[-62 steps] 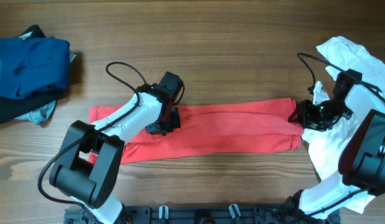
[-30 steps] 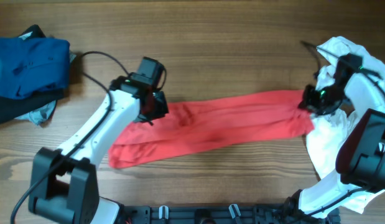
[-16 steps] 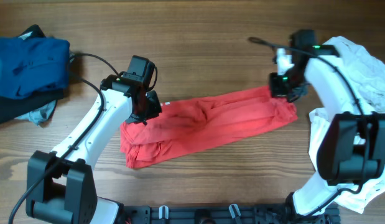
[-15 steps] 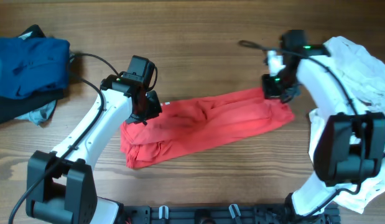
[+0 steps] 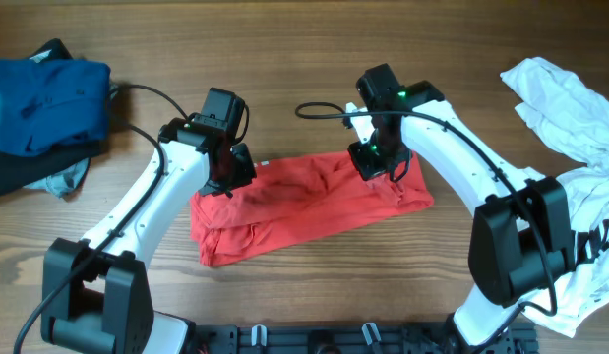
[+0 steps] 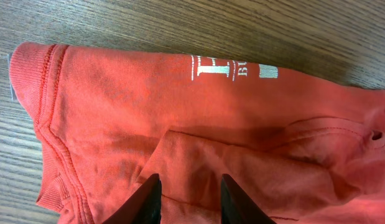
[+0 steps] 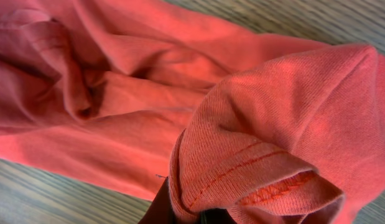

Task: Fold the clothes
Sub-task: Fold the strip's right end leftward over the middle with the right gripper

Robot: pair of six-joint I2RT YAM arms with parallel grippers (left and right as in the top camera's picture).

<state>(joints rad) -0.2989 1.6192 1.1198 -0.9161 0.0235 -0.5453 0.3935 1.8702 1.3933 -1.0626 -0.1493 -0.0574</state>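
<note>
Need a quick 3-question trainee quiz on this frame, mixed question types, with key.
1. True or false: the red shirt lies spread flat.
2. The right jaws are shut on: A) the red shirt B) a hanger C) nothing.
3. What colour is the heap at the overhead view's right edge?

Key: 1 false, it is bunched into a narrow band. 2 A, a fold of red cloth is pinched between them. 3 white.
</note>
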